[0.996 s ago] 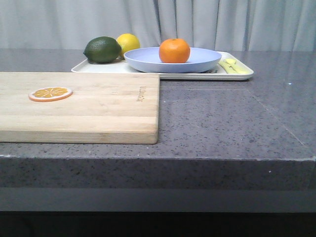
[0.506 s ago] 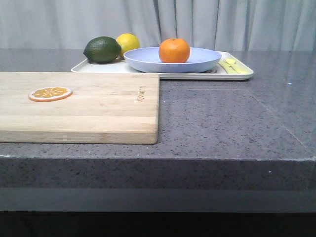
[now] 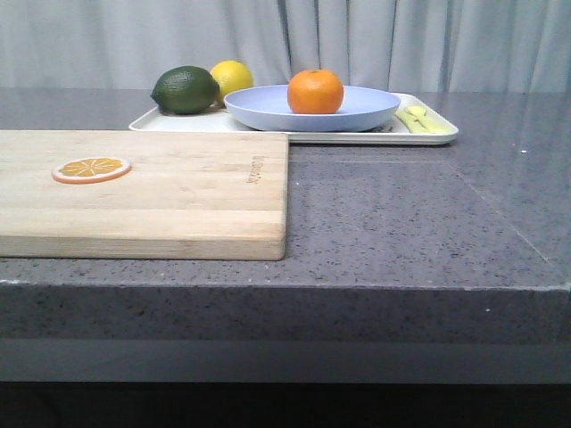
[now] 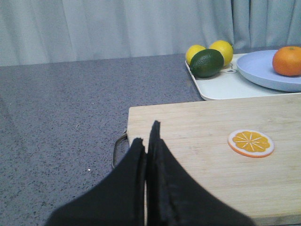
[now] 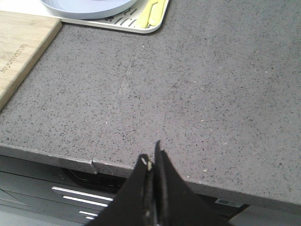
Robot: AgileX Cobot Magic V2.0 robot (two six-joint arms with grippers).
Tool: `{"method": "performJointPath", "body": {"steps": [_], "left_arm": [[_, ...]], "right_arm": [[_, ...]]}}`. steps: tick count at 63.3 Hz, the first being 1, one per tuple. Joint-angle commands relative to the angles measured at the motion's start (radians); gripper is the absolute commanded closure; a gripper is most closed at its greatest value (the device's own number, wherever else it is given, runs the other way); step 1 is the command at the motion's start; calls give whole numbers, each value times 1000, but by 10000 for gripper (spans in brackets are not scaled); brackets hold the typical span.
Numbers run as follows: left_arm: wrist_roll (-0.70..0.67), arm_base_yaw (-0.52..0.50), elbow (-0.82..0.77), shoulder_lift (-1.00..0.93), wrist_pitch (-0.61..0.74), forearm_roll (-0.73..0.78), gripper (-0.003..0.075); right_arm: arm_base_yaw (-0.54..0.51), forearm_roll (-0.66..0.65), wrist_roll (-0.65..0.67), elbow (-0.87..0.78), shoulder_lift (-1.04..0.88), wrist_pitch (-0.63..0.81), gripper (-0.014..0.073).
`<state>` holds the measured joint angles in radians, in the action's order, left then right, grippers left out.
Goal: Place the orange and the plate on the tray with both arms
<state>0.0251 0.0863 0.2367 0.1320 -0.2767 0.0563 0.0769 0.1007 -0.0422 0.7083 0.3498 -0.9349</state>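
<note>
The whole round bright-orange fruit, the orange, sits in the middle of the large shallow pale lavender-blue plate, and that plate rests on the flat cream-white rectangular tray at the far side of the speckled grey stone bench. Also on the tray, beside the plate, lie a dark green lime and a yellow lemon; the left wrist view shows a second lemon behind the lime. Yellow-green elongated objects show at the tray's right end.

Nearer the robot, a pale wooden cutting board lies on the bench, its far edge close to the tray, with a flat orange slice disc on its left part.

Over the last second nothing in the front view has shifted: orange, plate and tray lie exactly as they did, and neither arm enters that view. I judge from this that both placements are done and the arms have drawn back, so the task looks complete.

The left claw hangs over the near left end of the board, its black fingers pressed together on nothing. The right claw hangs over the bench's near edge, well apart from the tray, likewise closed and empty.
</note>
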Motion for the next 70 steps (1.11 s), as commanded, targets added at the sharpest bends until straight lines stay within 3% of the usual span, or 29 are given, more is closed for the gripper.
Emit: {"method": "performJointPath", "body": {"steps": [1, 23, 70], "left_arm": [[-8, -21, -62, -43, 199, -41, 740], [-8, -43, -272, -155, 287, -131, 740], [-8, -43, -271, -153, 247, -131, 740]], "right_arm": [[-3, -8, -12, 21, 7, 67, 662], [-3, -8, -12, 21, 7, 65, 662], [-3, -8, -12, 21, 7, 64, 662]]}}
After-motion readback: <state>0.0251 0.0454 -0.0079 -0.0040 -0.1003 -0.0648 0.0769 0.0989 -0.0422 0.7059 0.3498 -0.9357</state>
